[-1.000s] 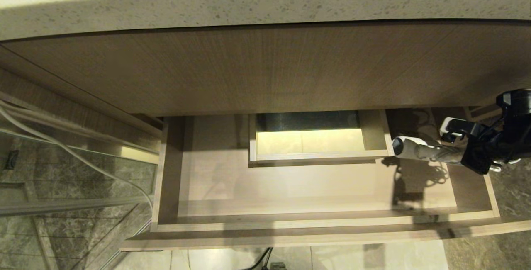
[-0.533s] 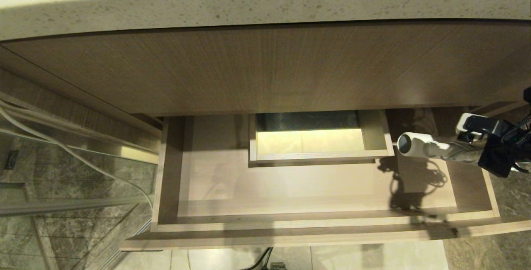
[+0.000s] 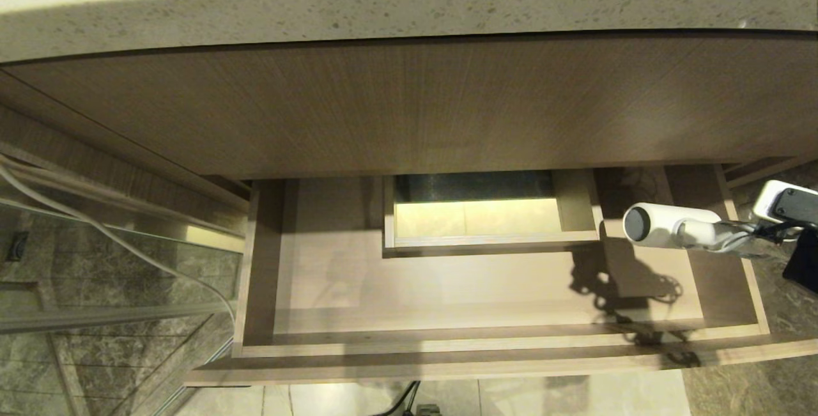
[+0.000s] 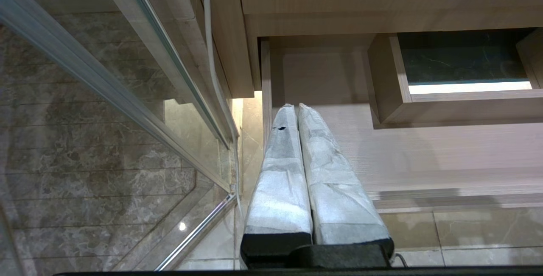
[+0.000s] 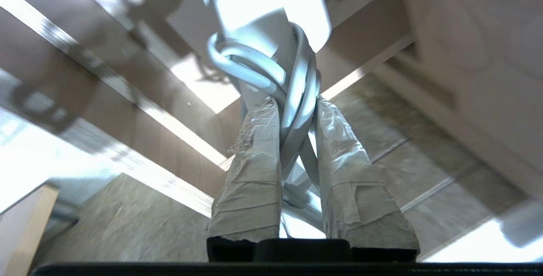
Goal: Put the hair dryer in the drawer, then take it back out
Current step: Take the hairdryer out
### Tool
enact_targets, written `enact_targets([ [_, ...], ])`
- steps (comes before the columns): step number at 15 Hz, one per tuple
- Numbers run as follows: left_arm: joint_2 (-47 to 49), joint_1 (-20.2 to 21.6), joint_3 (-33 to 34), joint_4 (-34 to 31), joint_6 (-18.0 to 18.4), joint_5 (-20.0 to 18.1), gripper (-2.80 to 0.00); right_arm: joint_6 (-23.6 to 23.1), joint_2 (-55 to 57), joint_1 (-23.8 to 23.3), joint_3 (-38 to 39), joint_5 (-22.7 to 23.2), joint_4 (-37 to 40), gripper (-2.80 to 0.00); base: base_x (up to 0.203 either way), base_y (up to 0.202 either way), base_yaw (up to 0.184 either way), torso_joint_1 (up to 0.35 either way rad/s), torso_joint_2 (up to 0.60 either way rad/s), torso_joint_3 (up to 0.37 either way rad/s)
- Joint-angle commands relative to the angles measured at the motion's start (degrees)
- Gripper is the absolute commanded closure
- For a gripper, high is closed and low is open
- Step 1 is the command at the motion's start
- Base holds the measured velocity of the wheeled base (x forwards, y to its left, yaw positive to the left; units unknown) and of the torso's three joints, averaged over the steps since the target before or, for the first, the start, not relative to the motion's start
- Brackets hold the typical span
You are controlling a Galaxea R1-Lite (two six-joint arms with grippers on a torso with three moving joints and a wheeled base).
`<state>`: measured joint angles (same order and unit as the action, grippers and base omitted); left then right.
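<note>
One hair dryer [image 3: 671,229]: hangs above the right end of the drawer [image 3: 447,288], barrel level, dark mouth toward the drawer's boxed cutout [image 3: 476,211]
Right gripper [image 5: 297,117]: fingers [image 5: 250,161] clamped on the dryer's cord-wound handle, nearly together
Left gripper [image 4: 299,110]: parked off the drawer's left end, fingers pressed together, nothing held
Step in hand: likely lifting the dryer out of the drawer; keep the grip firm and the loose cord clear of the drawer's right wall
Count: one dryer, one drawer, two grippers
</note>
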<state>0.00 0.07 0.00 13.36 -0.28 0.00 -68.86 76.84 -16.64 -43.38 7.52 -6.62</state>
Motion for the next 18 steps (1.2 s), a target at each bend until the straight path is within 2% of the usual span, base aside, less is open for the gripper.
enact_targets([
  [1, 0.00, 0.01, 2.29, 0.09, -0.03, -0.05, 0.00, -0.29, -8.51, 1.41, 2.71, 0.04, -0.13, 0.00, 0.000, 0.000, 0.000, 0.000, 0.00, 0.000],
  [6, 0.00, 0.01, 2.29, 0.09, -0.07, 0.00, 0.00, -0.31, -18.29, 2.04, 5.18, 0.10, -0.31, 0.00, 0.000, 0.000, 0.000, 0.000, 0.00, 0.000],
  [18, 0.00, 0.01, 2.29, 0.09, 0.01, 0.00, 0.00, -0.31, -27.97, 2.14, 4.53, 0.04, -3.05, 0.00, 0.000, 0.000, 0.000, 0.000, 0.00, 0.000],
])
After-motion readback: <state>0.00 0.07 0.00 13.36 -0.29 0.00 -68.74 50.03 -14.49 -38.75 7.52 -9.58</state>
